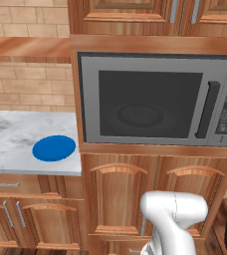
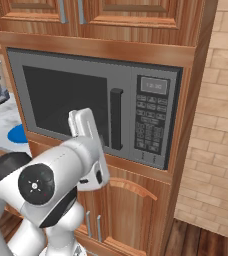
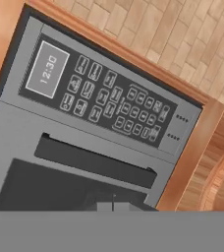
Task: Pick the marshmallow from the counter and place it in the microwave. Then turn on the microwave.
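The boxy grey microwave (image 1: 155,99) sits flush in brown wood cabinetry, its dark glass door shut, with a black bar handle (image 2: 116,119) and button keypad (image 3: 111,101). A round blue plate (image 1: 54,148) lies on the veined marble counter (image 1: 16,149). The fingers are clenched, empty; the marshmallow's place can't be told.

grey microwave (image 1: 155,99), blue plate (image 1: 54,148), veined marble counter (image 1: 16,139)

Tan brick wall (image 2: 221,125), brown wooden cabinets (image 1: 150,194), plank floor (image 2: 201,240).
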